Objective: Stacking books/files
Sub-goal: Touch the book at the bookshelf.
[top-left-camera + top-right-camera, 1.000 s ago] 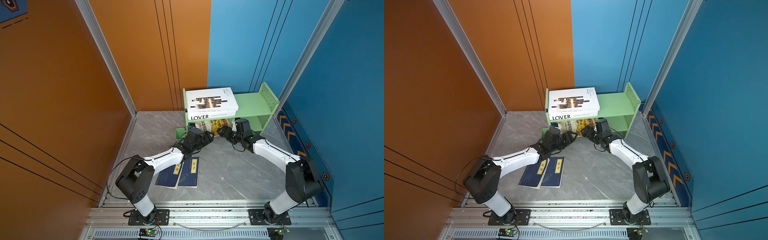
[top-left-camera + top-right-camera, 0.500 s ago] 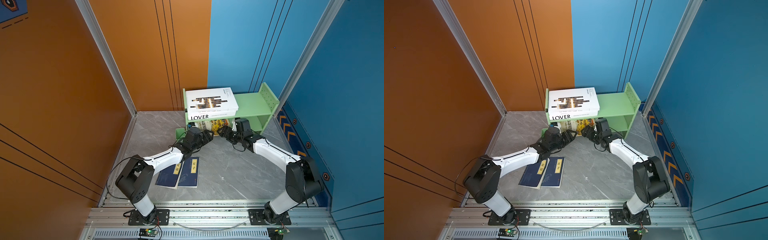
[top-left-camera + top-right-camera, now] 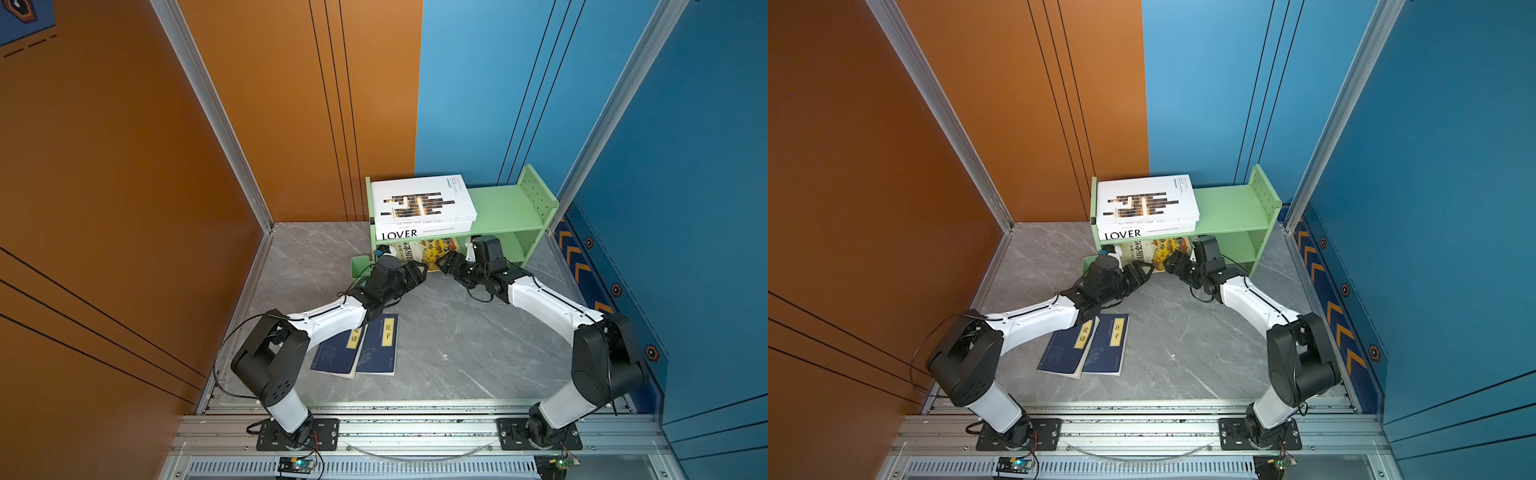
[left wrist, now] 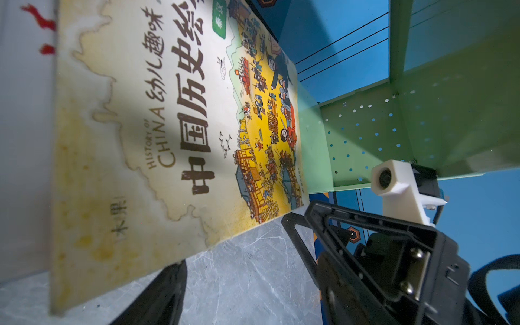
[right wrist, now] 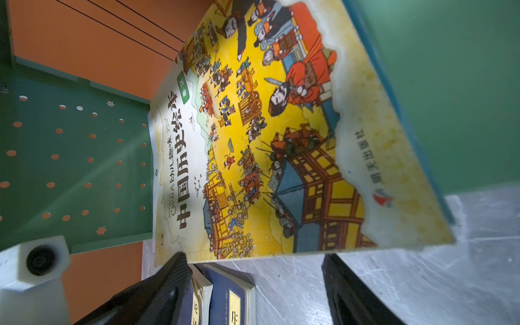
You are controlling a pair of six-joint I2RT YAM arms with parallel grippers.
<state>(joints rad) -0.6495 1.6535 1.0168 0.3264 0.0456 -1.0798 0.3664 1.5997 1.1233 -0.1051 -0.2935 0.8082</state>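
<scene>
Left gripper: centre of frame in both top views, jaws spread, nothing between them. Tips point up-right at the lower edge of the yellow picture book.

Right gripper: just right of the left one, jaws also apart and holding nothing. Tips point up-left at the same book's lower right corner. The two grippers face each other, near but apart.

Right wrist view: two dark fingers at the bottom of the frame, well apart, with the navy books and some floor in view between them. The left one overlaps the book's lower corner; contact cannot be told.

Yellow picture book: lies flat on the lower board of the green shelf, at the left, cover facing up and front edge above the floor. In the left wrist view the cover fills the left half of the frame. In the right wrist view a thin blue edge runs along its far side; whether that is a separate book cannot be told.

Shelf top, left end: thick white "LOVER" book lies flat, spine out. The white book with brown-black bars lies flat on top of it.

Lower centre-left of the top views: two navy yellow-labelled books lie side by side on the floor, touching. The left arm crosses over the upper corner of the left one.
</scene>
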